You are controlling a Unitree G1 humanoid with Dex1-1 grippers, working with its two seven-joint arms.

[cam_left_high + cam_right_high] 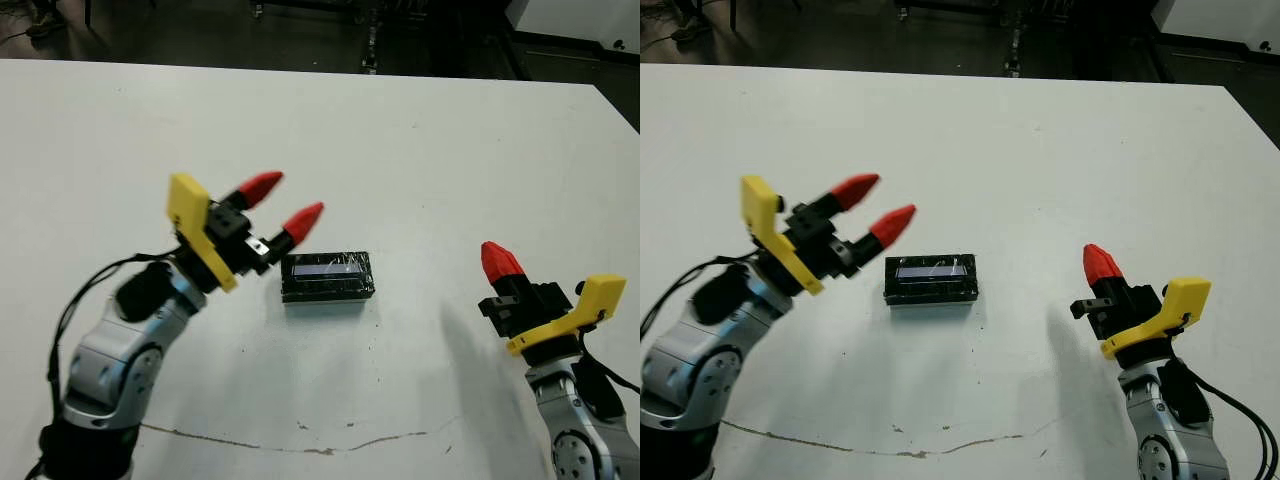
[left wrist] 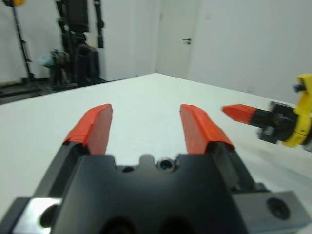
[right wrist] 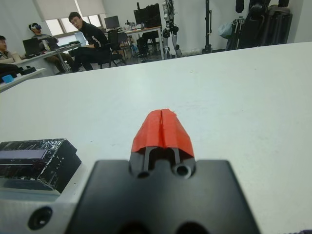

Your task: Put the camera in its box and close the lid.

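Observation:
The glossy black lid (image 1: 327, 276) with its pale strip lies flat at the table's middle, and also appears in the right wrist view (image 3: 34, 158). It covers the box, of which only a thin pale edge (image 1: 322, 300) peeks out underneath. No camera can be seen. My left gripper (image 1: 285, 200) hovers open just left of the lid, its fingertips pointing past the lid's far left corner, and nothing is between them. Well to the right of the lid, my right gripper (image 1: 497, 258) is shut and empty, fingers (image 3: 162, 129) pressed together.
A thin dark crack line (image 1: 300, 440) runs across the white table (image 1: 400, 130) near the front. Beyond the table's far edge is dark floor with equipment legs. In the right wrist view, people (image 3: 85, 39) sit at desks far beyond the table.

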